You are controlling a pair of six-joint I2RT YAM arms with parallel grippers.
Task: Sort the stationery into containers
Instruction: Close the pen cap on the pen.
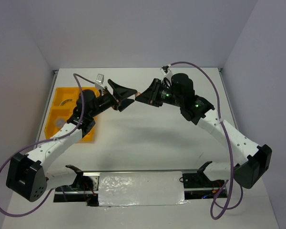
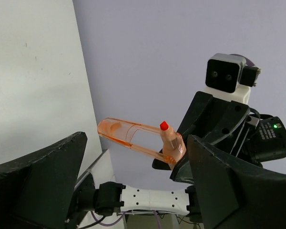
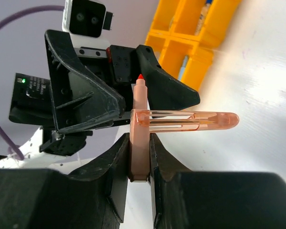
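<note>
An orange clip-like piece (image 3: 190, 119), a stubby orange body with a red tip and a translucent orange clip sticking out sideways, hangs in the air above the middle of the table. My right gripper (image 3: 139, 148) is shut on its body. In the top view the piece (image 1: 135, 98) sits between the two arms. My left gripper (image 1: 125, 94) faces it with its jaws spread wide, one on each side, not touching. In the left wrist view the piece (image 2: 138, 136) floats between those open fingers (image 2: 47, 176). The yellow-orange tray (image 1: 55, 114) lies at the table's left, partly hidden by the left arm.
The tray's compartments (image 3: 190, 33) show behind the left gripper in the right wrist view, with a small item or two inside, too hidden to name. Purple cables loop beside both arms. Walls close the table at the back and sides.
</note>
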